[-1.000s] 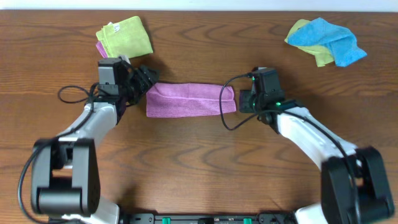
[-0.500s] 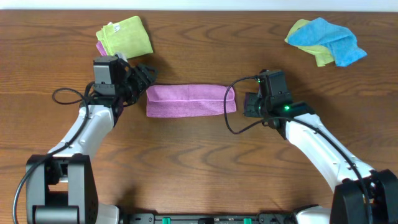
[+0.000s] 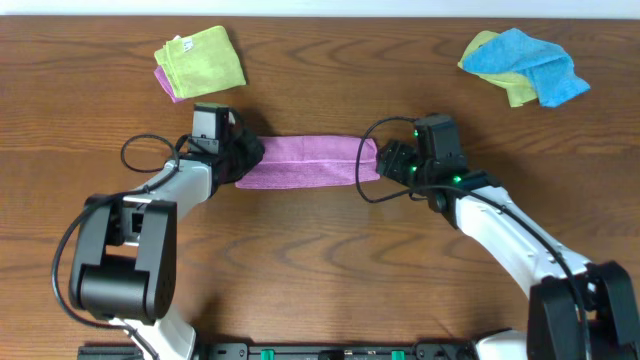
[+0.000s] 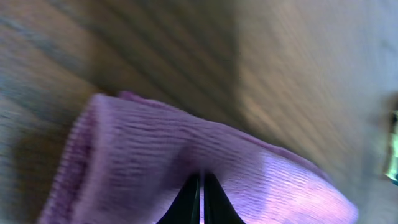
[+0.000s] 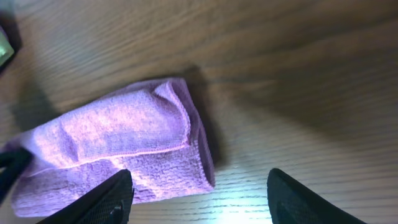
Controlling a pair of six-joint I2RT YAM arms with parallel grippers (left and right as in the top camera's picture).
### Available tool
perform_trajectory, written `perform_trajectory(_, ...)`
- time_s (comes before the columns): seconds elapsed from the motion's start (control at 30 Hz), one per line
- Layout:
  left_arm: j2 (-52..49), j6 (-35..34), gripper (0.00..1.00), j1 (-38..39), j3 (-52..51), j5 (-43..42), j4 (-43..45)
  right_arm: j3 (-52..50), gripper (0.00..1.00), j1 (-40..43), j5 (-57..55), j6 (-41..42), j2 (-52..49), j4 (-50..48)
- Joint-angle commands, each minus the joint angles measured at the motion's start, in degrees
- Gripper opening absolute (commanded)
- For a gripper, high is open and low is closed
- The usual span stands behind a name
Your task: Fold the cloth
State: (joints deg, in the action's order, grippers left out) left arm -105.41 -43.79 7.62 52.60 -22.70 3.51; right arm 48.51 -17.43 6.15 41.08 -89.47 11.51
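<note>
The lilac cloth (image 3: 300, 160) lies as a long narrow folded strip on the wooden table between the two arms. My left gripper (image 3: 245, 158) is at its left end. In the left wrist view its fingertips (image 4: 202, 177) are pressed together with the cloth (image 4: 143, 155) puckered around them. My right gripper (image 3: 388, 160) stands open at the strip's right end. In the right wrist view one finger (image 5: 99, 202) hangs over the cloth (image 5: 112, 149) and the other finger (image 5: 305, 202) over bare wood, so the gripper (image 5: 199, 186) straddles the folded corner.
A lime-green folded cloth (image 3: 200, 57) lies at the back left with a purple edge showing under it. A bright blue cloth (image 3: 530, 62) sits on a yellow-green one at the back right. A black cable (image 3: 365, 175) loops over the strip's right end.
My left gripper has moved right onto the cloth's left end and shut there. My right gripper has shifted left toward the right end and opened wider.
</note>
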Motion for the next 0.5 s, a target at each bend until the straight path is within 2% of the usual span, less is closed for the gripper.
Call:
perform_trajectory(0.0,-1.6,0.1,0.06,-0.1,0.8,3.2,0.2,-1.5,0.69,0.5,3.9,4.6,-2.2,-1.6)
perform_trajectory(0.47,-2.1,1.4,0.06,-0.1,0.8,5.3,-3.2,-1.5,0.7,-1.9,8.5,11.7,-13.4,-12.3)
